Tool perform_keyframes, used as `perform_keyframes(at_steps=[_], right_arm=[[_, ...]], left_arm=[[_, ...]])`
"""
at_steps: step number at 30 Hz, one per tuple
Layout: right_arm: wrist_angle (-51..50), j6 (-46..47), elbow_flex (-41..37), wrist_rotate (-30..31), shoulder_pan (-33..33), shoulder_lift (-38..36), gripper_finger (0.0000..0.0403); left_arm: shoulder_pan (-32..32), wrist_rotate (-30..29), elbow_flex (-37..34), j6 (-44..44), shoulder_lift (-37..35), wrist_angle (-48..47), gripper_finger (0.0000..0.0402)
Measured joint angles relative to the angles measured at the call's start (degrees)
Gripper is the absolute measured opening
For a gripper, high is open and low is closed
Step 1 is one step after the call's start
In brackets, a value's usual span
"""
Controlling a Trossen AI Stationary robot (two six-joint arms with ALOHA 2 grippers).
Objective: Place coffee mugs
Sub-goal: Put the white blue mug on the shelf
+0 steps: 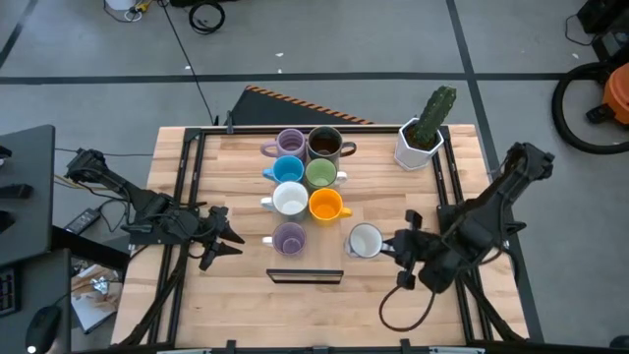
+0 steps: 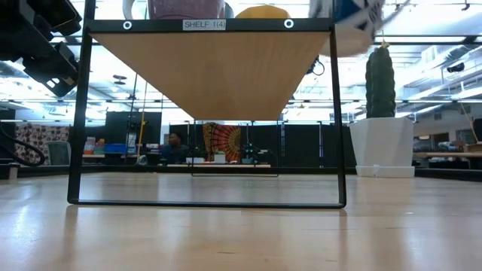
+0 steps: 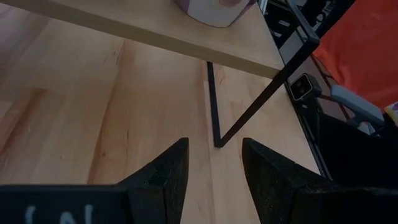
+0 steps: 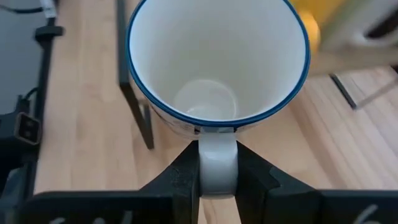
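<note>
Seven coffee mugs stand on the raised wooden shelf (image 1: 305, 258) in two rows: purple (image 1: 290, 143), dark brown (image 1: 324, 145), blue (image 1: 288, 169), green (image 1: 320, 174), white (image 1: 289, 200), orange (image 1: 325, 205) and purple (image 1: 288, 237). My right gripper (image 1: 389, 246) is shut on a blue-rimmed white mug (image 1: 366, 241) just right of the shelf's near end. In the low view this mug (image 2: 354, 30) shows at the top, level with the shelf board. My left gripper (image 1: 224, 243) waits open to the left of the shelf, with nothing between its fingers (image 3: 168, 180). My right gripper pinches the white mug's handle (image 4: 217, 163) between its two fingers. The fingers come from the table's right side, slanting down. The mug is lifted clear of the table with its mouth up and the cup on the far side of the fingers, toward the shelf.
A white faceted pot with a green cactus (image 1: 423, 136) stands at the table's far right. The shelf's black frame (image 2: 207, 202) rests on the table. A black cable loop (image 1: 405, 307) lies near the right front. Black rails (image 1: 182, 197) run along the table's sides.
</note>
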Motion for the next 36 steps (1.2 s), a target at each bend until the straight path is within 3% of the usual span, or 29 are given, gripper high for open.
perform_keyframes(at_steps=[10,23,36], right_arm=[[2.97,-19.45,9.77,-8.66,-9.06,5.77,0.0074],[7.89,-25.46,12.79,-22.21,-18.79,10.06,0.0076],[9.06,-26.5,12.87,-21.71,-19.51,12.21,0.0079]], left_arm=[[0.0,-2.09,0.0,0.38,0.02,-0.02,0.0155],[0.0,-2.14,0.0,-1.18,0.01,-0.04,0.0155],[0.0,-2.14,0.0,-1.61,0.02,-0.07,0.0155]])
